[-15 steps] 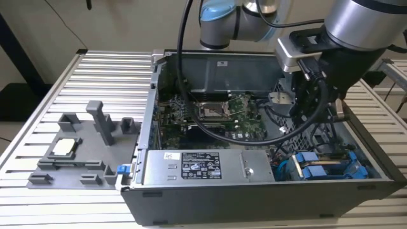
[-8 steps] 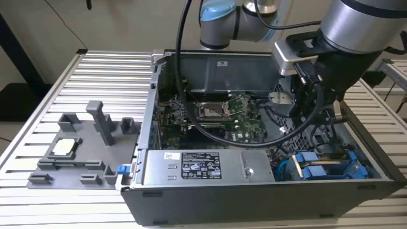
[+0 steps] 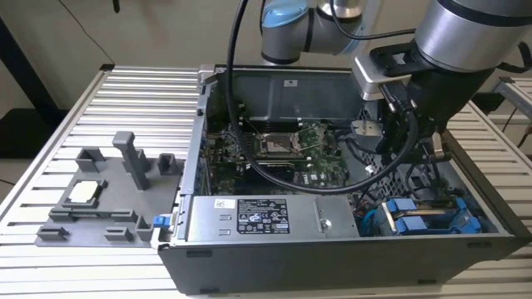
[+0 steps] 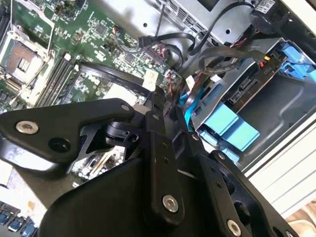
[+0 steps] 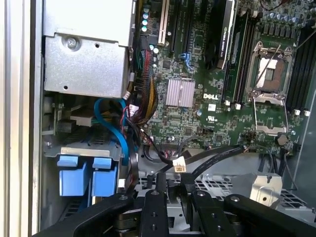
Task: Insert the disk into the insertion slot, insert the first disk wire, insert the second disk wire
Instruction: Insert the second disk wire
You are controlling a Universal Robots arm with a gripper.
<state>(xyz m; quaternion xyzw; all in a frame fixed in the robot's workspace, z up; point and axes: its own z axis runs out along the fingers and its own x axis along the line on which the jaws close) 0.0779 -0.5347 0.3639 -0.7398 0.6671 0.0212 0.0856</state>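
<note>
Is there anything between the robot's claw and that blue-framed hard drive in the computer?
Yes. In the first wrist view a blue cable and a black cable hang between the gripper and the disk, right beside its blue front.

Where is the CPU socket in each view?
Exterior view: CPU socket mid-case on the board, to the exterior view's left of the blue tabs.
First wrist view: socket between memory slots, across the board from the blue tabs.
Second wrist view: socket beside the memory slots, far from the blue tabs.
Shared landmark: the blue tabs.
</note>
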